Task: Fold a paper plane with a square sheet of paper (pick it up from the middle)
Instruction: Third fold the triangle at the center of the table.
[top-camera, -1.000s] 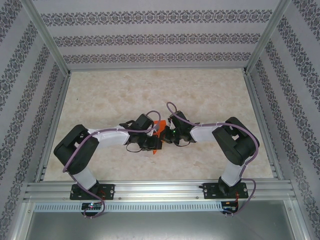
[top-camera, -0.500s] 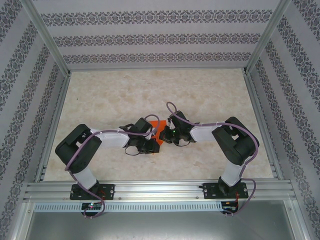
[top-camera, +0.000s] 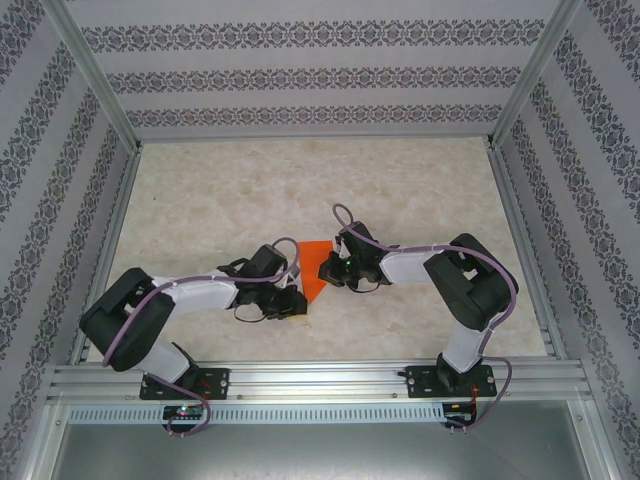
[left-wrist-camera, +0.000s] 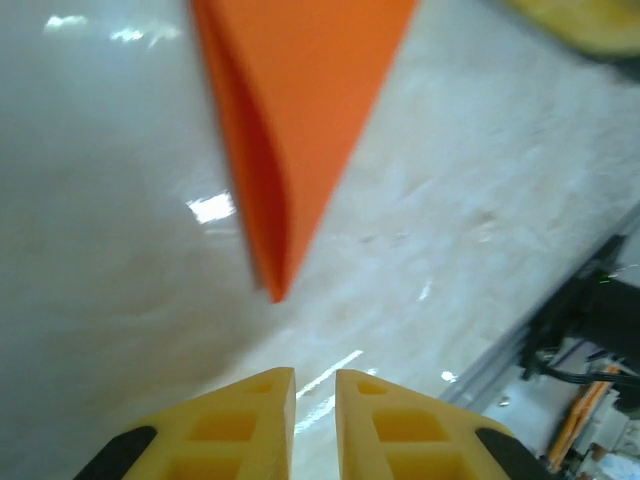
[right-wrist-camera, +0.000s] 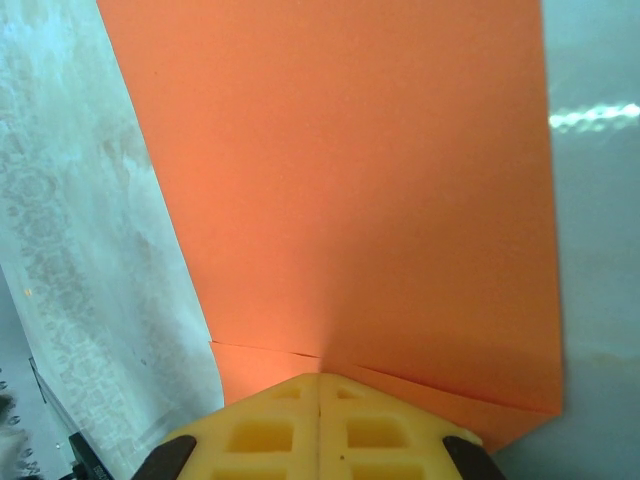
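The square sheet of paper (top-camera: 315, 262) is bright orange and folded into layers; it lies on the middle of the table. In the left wrist view the paper (left-wrist-camera: 300, 120) tapers down to a point with a crease along it. My right gripper (top-camera: 329, 270) is shut on the paper's edge; in its wrist view the right gripper (right-wrist-camera: 319, 377) pinches the overlapping flaps of the paper (right-wrist-camera: 350, 180). My left gripper (top-camera: 298, 301) sits just below and left of the paper. The left gripper (left-wrist-camera: 315, 372) has a narrow gap with nothing in it, short of the tip.
Aluminium rails frame the marble-patterned table (top-camera: 300, 190), with the near rail (top-camera: 320, 380) by the arm bases. Patterned walls stand on three sides. A rail and cables (left-wrist-camera: 570, 330) lie at the lower right of the left wrist view.
My left arm has pulled back and to the left, away from the paper, uncovering more of the orange sheet. The right gripper has kept its grip in place.
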